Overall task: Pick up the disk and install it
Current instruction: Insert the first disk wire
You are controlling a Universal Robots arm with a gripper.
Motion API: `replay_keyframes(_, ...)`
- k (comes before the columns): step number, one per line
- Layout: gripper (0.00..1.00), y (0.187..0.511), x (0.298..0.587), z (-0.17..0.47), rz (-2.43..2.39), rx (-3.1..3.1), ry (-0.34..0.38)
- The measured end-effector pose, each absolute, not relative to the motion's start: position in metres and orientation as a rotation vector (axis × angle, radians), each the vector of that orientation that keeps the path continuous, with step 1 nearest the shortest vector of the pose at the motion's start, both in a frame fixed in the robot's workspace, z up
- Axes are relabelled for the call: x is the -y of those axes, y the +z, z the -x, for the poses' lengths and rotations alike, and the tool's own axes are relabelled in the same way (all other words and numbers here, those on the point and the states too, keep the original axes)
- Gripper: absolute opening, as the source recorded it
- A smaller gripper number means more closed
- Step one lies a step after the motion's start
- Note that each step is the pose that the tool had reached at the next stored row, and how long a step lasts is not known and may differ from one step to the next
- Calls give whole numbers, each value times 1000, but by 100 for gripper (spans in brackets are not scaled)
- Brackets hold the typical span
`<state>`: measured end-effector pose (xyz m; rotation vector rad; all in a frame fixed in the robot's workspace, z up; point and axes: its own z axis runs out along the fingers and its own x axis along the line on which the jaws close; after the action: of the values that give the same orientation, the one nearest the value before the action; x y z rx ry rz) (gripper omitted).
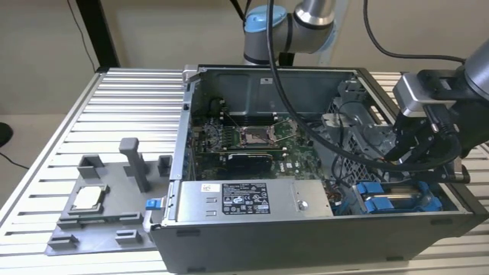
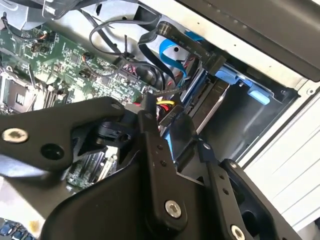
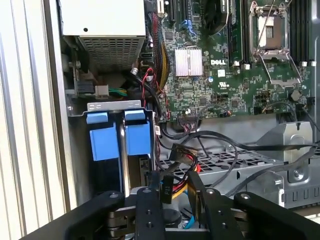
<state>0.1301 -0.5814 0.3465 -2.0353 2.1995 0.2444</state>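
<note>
Exterior view: open computer case (image 1: 321, 229) on slatted worktop (image 1: 114, 109); pincer (image 1: 413, 157) hangs over the case's near corner at the exterior view's right. First wrist view: fingers (image 3: 150, 212) stand apart, released, gripping nothing, above loose cables (image 3: 200, 145). Disk (image 3: 137, 136) sits slotted in the drive bay (image 3: 115, 105), just beside a 2nd blue carrier (image 3: 104, 140).

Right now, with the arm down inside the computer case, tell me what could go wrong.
1. Snagging: loose black cables and a plug on red and yellow wires lie right by the gripper, so a move could catch or tug them.
2. Collision: the two blue drive trays sit close to the gripper; a misjudged push might jam them.
3. The circuit board lies beside those trays; a sideways swing could strike it.
</note>
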Motion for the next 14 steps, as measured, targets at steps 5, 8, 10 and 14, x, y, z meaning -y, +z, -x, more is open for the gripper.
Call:
replay_keyframes(5, 100, 347, 582, -131, 2026, -2188, 265)
replay_keyframes(8, 100, 347, 585, -133, 2019, -2181, 279)
replay_keyframes(10, 100, 347, 589, -134, 2017, -2179, 285)
replay_keyframes(14, 100, 347, 596, -135, 2010, -2172, 298)
